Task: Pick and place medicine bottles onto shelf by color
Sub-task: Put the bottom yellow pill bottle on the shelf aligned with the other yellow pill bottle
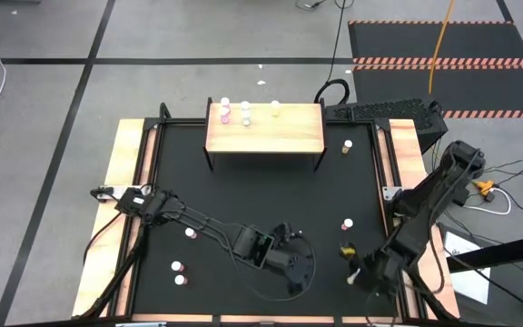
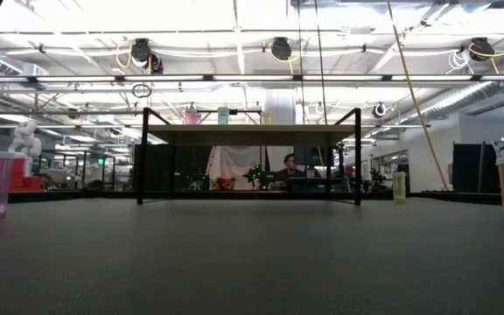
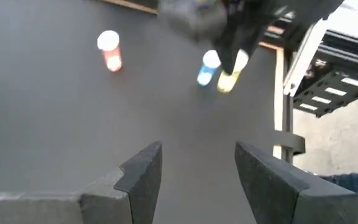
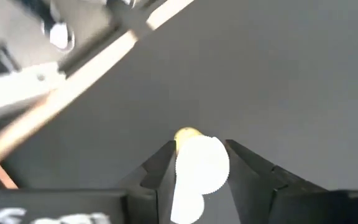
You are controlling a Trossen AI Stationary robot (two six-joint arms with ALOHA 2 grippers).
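Yellow bottle (image 4: 194, 163) between right pincer (image 4: 199, 167) fingers, blue bottle (image 3: 207, 68) just beside.

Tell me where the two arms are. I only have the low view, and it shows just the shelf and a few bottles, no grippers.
Observer: Both are on the side of the mat away from the shelf. The right gripper is down at a yellow bottle near the mat's right edge.
Operator: And the left one?
Observer: The left gripper hangs open and empty near the middle of that side, pointing toward the right one.
Operator: Anything close to that yellow bottle?
Observer: A blue bottle stands right beside it.
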